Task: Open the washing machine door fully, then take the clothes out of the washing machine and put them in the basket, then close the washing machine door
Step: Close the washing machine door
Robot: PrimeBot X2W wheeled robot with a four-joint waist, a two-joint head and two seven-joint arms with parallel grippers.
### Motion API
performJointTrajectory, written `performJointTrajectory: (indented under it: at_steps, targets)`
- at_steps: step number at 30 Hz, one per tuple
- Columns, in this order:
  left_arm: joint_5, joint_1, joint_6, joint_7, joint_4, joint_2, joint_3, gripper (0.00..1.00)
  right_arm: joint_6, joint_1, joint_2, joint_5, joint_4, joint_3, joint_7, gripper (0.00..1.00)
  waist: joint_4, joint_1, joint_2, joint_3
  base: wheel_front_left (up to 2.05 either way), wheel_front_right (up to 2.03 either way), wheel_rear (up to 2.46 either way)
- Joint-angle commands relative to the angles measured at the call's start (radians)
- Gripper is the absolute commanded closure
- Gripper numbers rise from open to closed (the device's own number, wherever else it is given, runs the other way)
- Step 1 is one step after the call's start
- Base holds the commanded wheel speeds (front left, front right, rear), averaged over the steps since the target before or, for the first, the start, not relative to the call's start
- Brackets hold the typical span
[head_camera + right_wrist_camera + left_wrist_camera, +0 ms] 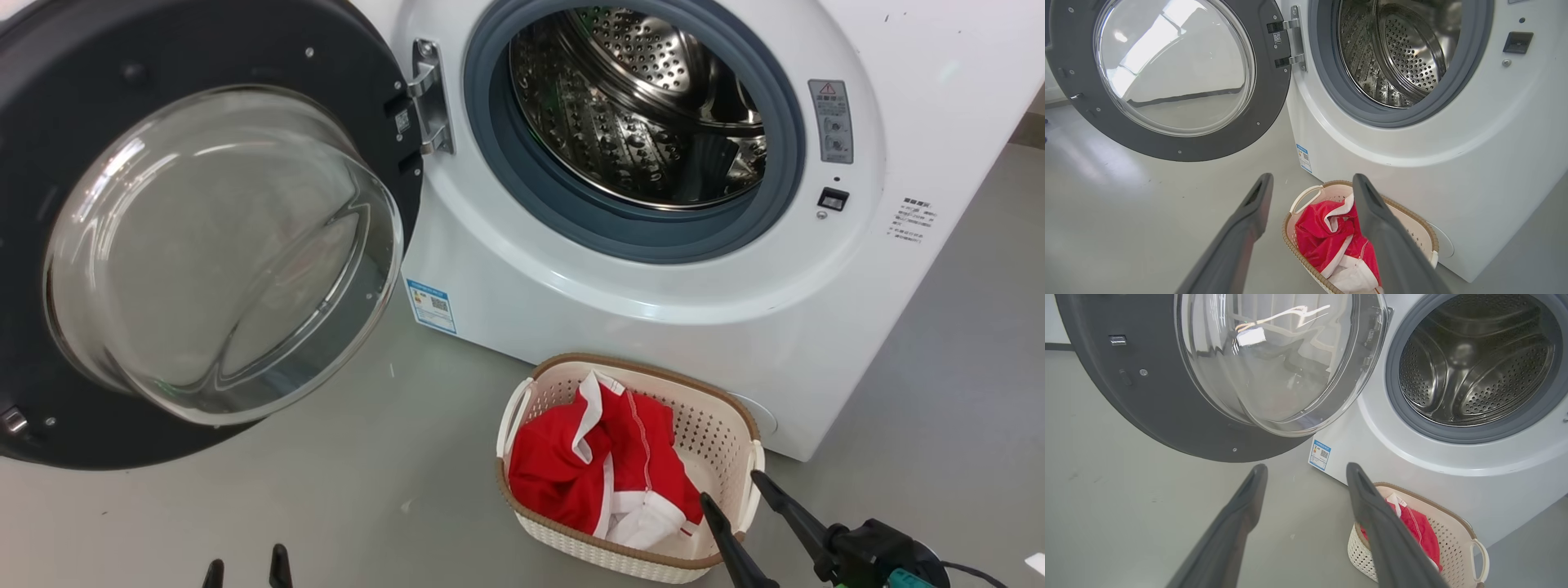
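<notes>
The white washing machine (653, 310) stands with its door (49, 122) swung wide to the left, black rim and clear glass bowl facing me. Its steel drum (645, 106) shows bare metal inside the grey gasket. On the floor in front sits the cream basket (722, 412) holding the red clothes (571, 474) with white trim. My right gripper (731, 487) hangs open over the basket's near right corner, nothing between its fingers. My left gripper (246, 559) is open low at the bottom edge, below the door. The right wrist view looks down on the clothes (1323, 237) in the basket (1300, 200).
Grey floor (326, 490) spreads under the open door and left of the basket. A blue label sticker (431, 305) sits on the machine's lower left front. The door's metal hinge (429, 98) joins it to the machine. A black cable (971, 572) trails at the lower right.
</notes>
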Motion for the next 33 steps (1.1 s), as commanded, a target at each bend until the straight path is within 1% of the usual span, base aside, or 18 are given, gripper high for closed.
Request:
performJointTrajectory:
  at_steps: [1, 10, 20, 21, 22, 24, 25, 26, 30, 33]
  targets:
    - [-0.009, -0.011, 0.01, -0.005, -0.03, 0.008, 0.034, 0.0, 0.006, -0.044, -0.017, 0.01, -0.019, 0.025, -0.006, 0.0, 0.003, 0.0, -0.0001, 0.005, 0.0, 0.0, 0.0]
    - [-0.016, -0.008, 0.02, -0.005, -0.039, 0.008, 0.033, 0.0, 0.006, -0.056, -0.017, 0.018, -0.012, 0.035, -0.006, 0.0, 0.002, 0.0, -0.0001, 0.002, 0.0, 0.0, 0.0]
    - [-0.02, -0.016, 0.013, -0.005, -0.046, 0.008, 0.037, 0.0, 0.006, -0.048, -0.009, 0.009, -0.018, 0.025, -0.006, 0.0, -0.001, 0.0, -0.0001, -0.001, 0.0, 0.0, 0.0]
    - [-0.023, -0.019, 0.012, -0.005, -0.052, 0.008, 0.041, 0.06, 0.006, -0.047, -0.009, 0.008, -0.019, 0.023, -0.006, 0.0, -0.001, 0.0, -0.0001, 0.0, 0.0, 0.0, 0.0]
    - [-0.028, -0.022, 0.009, -0.005, -0.058, 0.008, 0.046, 0.29, 0.006, -0.046, -0.008, 0.007, -0.02, 0.021, -0.006, 0.0, -0.001, 0.0, -0.0001, 0.0, 0.0, 0.0, 0.0]
    - [-0.031, -0.03, 0.003, -0.005, -0.07, 0.008, 0.057, 0.8, 0.006, -0.044, -0.007, 0.006, -0.022, 0.017, -0.006, 0.0, 0.0, 0.0, -0.0001, 0.002, 0.0, 0.0, 0.0]
    - [-0.033, -0.036, -0.001, -0.005, -0.079, 0.008, 0.064, 0.94, 0.006, -0.044, -0.007, 0.005, -0.022, 0.017, -0.006, 0.0, 0.0, 0.0, -0.0001, 0.003, 0.0, 0.0, 0.0]
    - [-0.037, -0.042, -0.006, -0.005, -0.088, 0.008, 0.072, 1.0, 0.006, -0.043, -0.007, 0.004, -0.022, 0.016, -0.006, 0.0, 0.001, 0.0, -0.0001, 0.004, 0.0, 0.0, 0.0]
    - [-0.043, -0.079, -0.032, -0.005, -0.133, 0.008, 0.127, 1.0, 0.006, -0.042, -0.003, 0.001, -0.025, 0.014, -0.006, 0.0, 0.001, 0.0, -0.0001, 0.006, 0.0, 0.0, 0.0]
    - [-0.027, -0.116, -0.062, -0.005, -0.177, 0.008, 0.177, 1.0, 0.006, -0.042, 0.0, -0.002, -0.028, 0.012, -0.006, 0.0, 0.002, 0.0, -0.0001, 0.009, 0.0, 0.0, 0.0]
